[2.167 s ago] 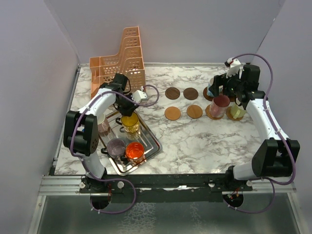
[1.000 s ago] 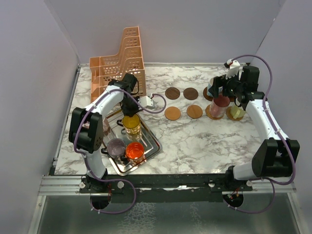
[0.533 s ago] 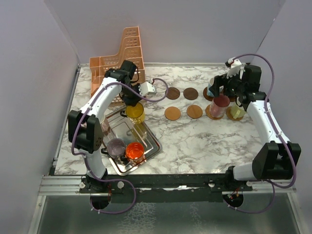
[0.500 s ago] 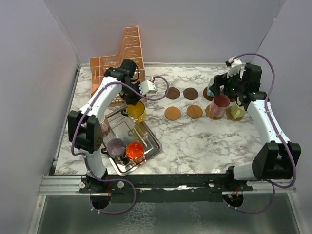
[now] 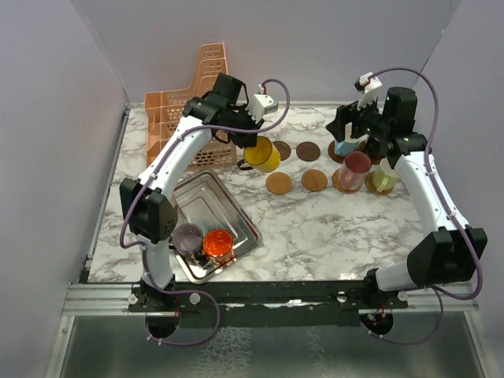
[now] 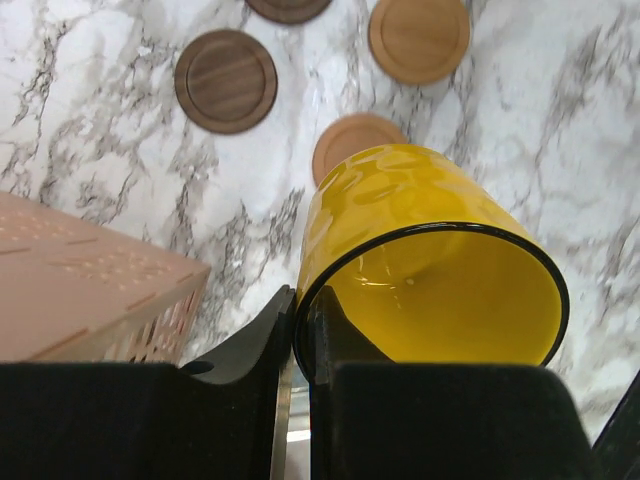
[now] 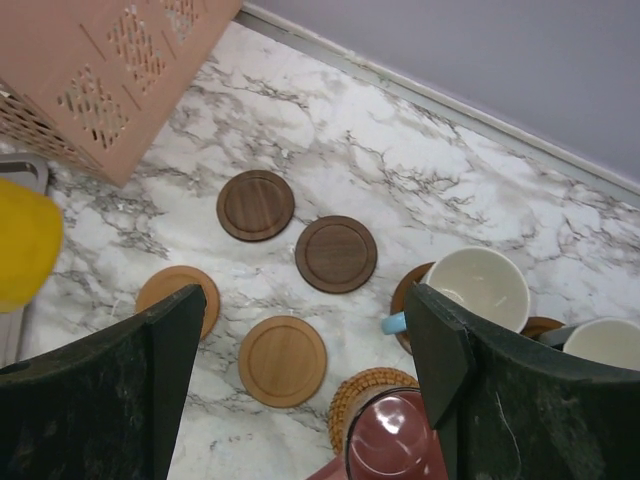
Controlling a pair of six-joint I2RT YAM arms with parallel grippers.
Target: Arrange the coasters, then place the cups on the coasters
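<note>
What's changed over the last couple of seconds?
The left gripper, shut on the yellow cup, lifted it off the tray and swung it far-right toward the bare coasters; it now hangs tilted. The right gripper, open and empty, shifted slightly. The orange cup, grey-purple cup and maroon cup stayed put.

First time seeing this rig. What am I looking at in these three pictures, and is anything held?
Two robot arms stand at the near edge of a marble table. One picture looks down from above and behind; the other two come from a camera on each wrist. The left gripper pinches the rim of a glossy yellow mug, held tilted in the air. Four round wooden coasters lie bare. The right gripper is open and empty, near a light-blue mug on another coaster. A silver metal tray holds a grey-purple mug and an orange mug. Peach plastic racks stand at the back left.
</note>
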